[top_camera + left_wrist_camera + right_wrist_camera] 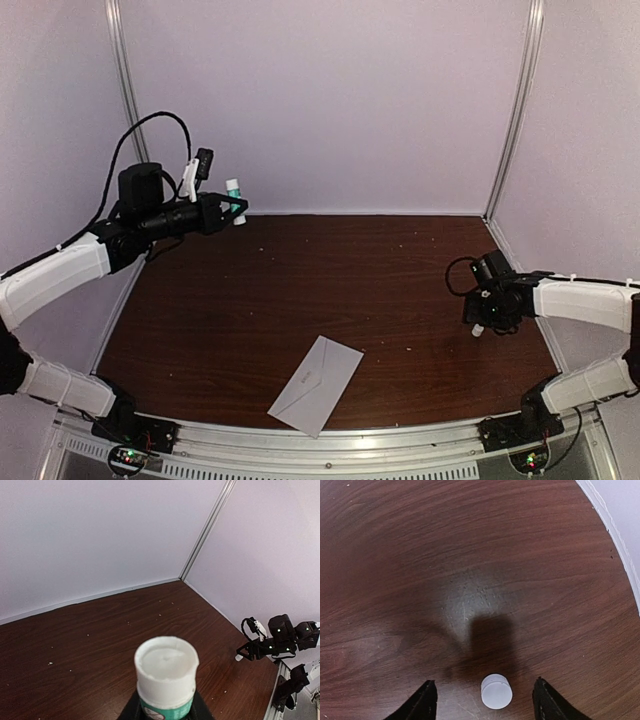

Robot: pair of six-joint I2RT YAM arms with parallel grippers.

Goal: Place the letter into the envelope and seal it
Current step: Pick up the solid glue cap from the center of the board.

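The envelope lies flat and askew, pale grey with its seam up, nearer my bases than either hand. My raised left gripper clamps a glue stick. My right gripper points down, jaws apart around a white cap without touching it.

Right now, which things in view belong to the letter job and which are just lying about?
Job: envelope; glue stick in left gripper; white cap below right gripper.
Lying about: pale crumbs on table. No letter visible.
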